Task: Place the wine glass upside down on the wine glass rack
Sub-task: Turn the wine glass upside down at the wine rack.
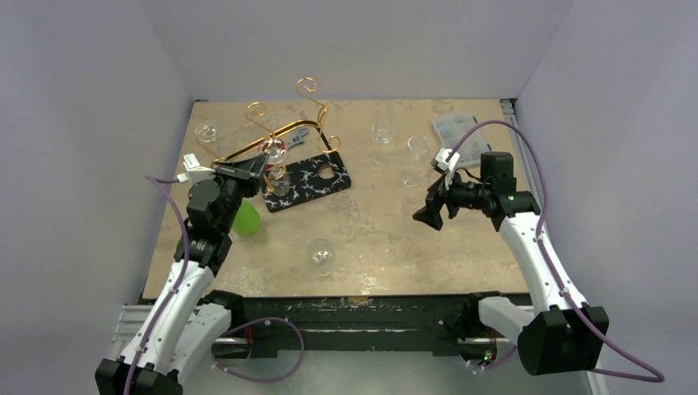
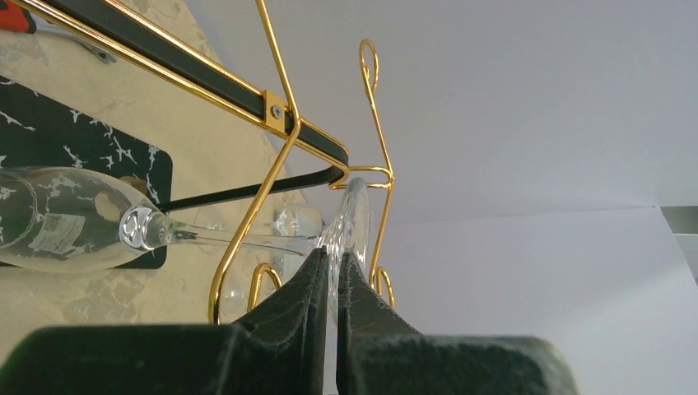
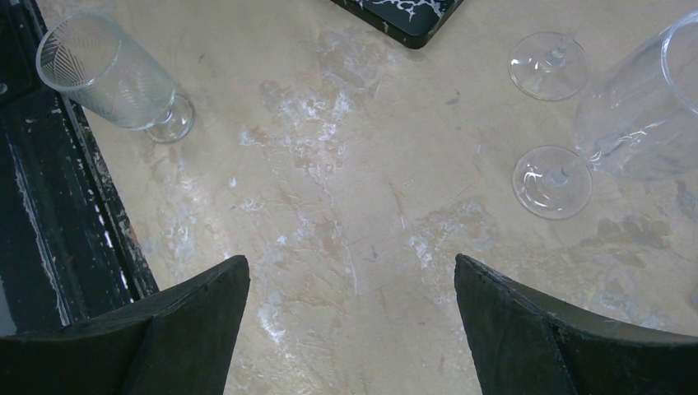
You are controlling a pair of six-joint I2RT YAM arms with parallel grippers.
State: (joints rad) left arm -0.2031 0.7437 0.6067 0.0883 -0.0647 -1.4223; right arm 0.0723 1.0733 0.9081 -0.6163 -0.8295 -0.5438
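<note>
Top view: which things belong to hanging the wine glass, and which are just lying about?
Job: wine glass, pinched by its foot in the left gripper; gold rack with its black marbled base.
Lying about: green object; wrench; clear plastic box; spare glass in front.

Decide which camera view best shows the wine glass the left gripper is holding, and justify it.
Left wrist: the wine glass is close and clear, its foot pinched by the left gripper beside the wine glass rack. Top external shows it small at the rack. Right wrist misses it, showing other glasses only.
</note>
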